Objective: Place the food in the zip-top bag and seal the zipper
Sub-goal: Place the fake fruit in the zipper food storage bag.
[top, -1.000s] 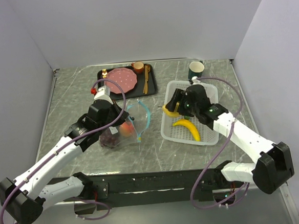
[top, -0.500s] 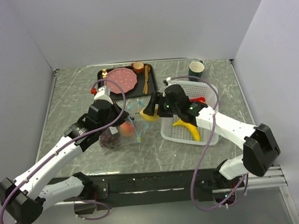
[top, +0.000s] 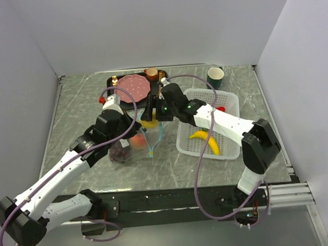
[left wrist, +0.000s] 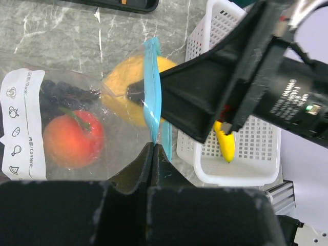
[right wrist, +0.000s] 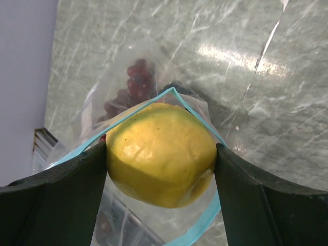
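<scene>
**At the zip-top bag [top: 133, 147] mouth: lemon [top: 150, 124] poised**

Top view: the right gripper [top: 152, 118] clasps the lemon wide-jawed; a banana [top: 206, 140] waits in the basket [top: 229, 99].
Left wrist: the left gripper [left wrist: 152, 149] pinches the zipper [left wrist: 152, 97] tight; a red tomato and grapes [left wrist: 56, 92] are inside.
Right wrist: the mouth gapes, unsealed.

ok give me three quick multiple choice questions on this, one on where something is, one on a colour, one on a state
1. Where is the banana?
a) in the white basket
b) on the pink plate
c) in the green cup

2. What colour is the zipper on the bag?
a) red
b) teal-blue
c) gold

3. What are the right fingers doing?
a) shut on nothing
b) gripping the lemon
c) open above the tray

Answers:
1 a, it lies on the basket's mesh floor.
2 b, both wrist views show the strip as teal-blue.
3 b, the lemon sits clamped between them at the bag's mouth.
</scene>
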Robot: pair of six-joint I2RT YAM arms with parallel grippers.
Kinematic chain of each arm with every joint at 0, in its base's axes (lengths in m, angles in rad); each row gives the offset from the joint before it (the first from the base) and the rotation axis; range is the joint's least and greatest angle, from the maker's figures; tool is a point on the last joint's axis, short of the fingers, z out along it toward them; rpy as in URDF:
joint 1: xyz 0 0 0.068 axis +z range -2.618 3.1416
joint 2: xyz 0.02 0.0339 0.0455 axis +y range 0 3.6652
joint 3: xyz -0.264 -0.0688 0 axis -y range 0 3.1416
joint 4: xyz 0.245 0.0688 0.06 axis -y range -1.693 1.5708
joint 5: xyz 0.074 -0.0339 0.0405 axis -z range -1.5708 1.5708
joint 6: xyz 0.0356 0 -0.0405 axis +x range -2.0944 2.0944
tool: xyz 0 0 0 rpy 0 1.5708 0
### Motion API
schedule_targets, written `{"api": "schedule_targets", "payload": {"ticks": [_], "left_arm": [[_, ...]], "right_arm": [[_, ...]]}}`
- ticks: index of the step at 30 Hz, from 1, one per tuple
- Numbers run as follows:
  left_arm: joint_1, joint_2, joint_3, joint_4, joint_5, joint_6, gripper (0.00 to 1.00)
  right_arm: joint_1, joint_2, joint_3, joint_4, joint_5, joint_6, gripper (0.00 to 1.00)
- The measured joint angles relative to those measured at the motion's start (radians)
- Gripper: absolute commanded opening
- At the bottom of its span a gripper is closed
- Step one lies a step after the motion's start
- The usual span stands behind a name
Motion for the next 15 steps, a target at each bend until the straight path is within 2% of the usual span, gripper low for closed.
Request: {"api": "schedule_targets", "payload": {"ticks": [15], "left_arm": [[0.0, -0.002, 0.0, -0.003, -0.009, -0.002, 0.01]], "right_arm": [[0.044, 0.02, 0.002, -0.036, -0.03, -0.002, 0.73]]}}
